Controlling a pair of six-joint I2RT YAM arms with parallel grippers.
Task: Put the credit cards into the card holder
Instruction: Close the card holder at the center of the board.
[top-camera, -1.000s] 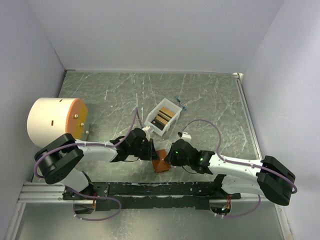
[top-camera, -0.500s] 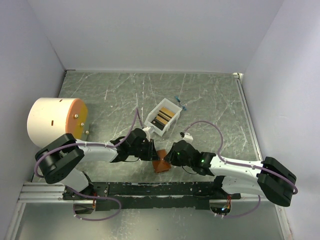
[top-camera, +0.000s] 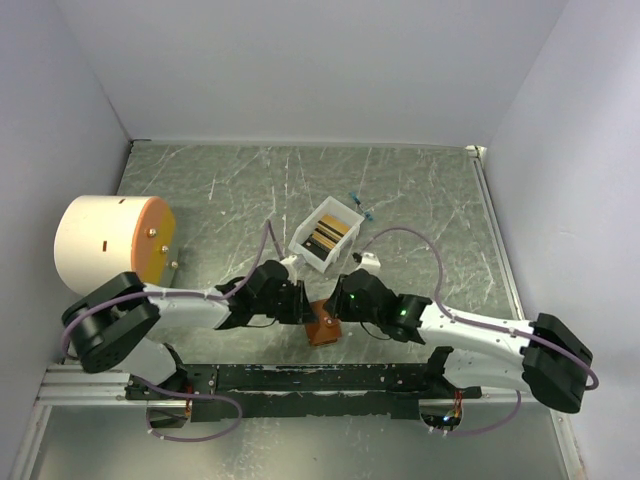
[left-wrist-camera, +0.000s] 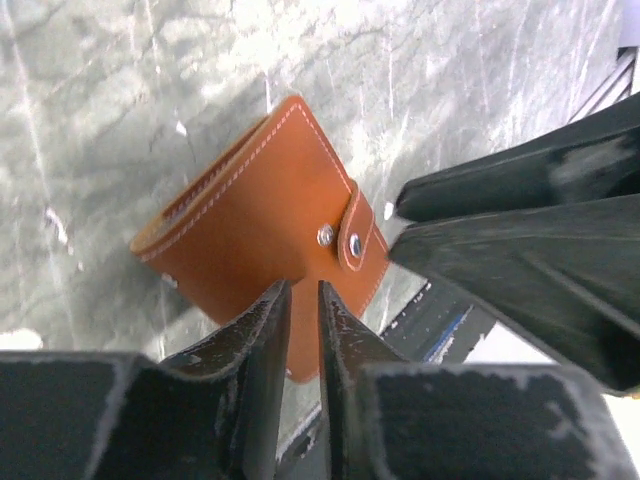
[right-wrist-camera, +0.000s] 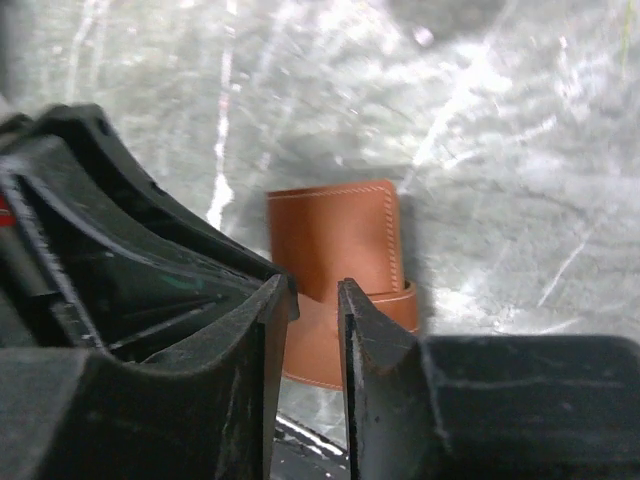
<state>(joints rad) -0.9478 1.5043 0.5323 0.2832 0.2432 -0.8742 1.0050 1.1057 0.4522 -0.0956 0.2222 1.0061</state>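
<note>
Card holder (left-wrist-camera: 255, 215) lay on the table (top-camera: 430, 200) wedged between the two tool tips, directly under and just ahead of the left gripper (left-wrist-camera: 298, 300). The right gripper (right-wrist-camera: 316, 295) faced it from the opposite side. Both arms were about equally near; neither had a clear edge.

Left jaws were nearly together, with a thin slit between them and brown leather showing through it. Couldn't tell whether that was a pinch on the near corner or just a hover above it. Same for the right: narrow gap, leather behind it, grip not confirmed.

The holder's long axis ran diagonally across the left wrist view, with one corner pointing back at the left fingertips. The snap tab (left-wrist-camera: 356, 238) sat on the edge turned toward the right gripper's fingers and looked unfastened, so I read the holder as not snapped shut.

Credit cards (top-camera: 328, 237) were in the white box (top-camera: 306, 256), just beyond both grippers on the side away from the bases. They were apart from the holder and none was in hand.

My read: the tab was already undone.
</note>
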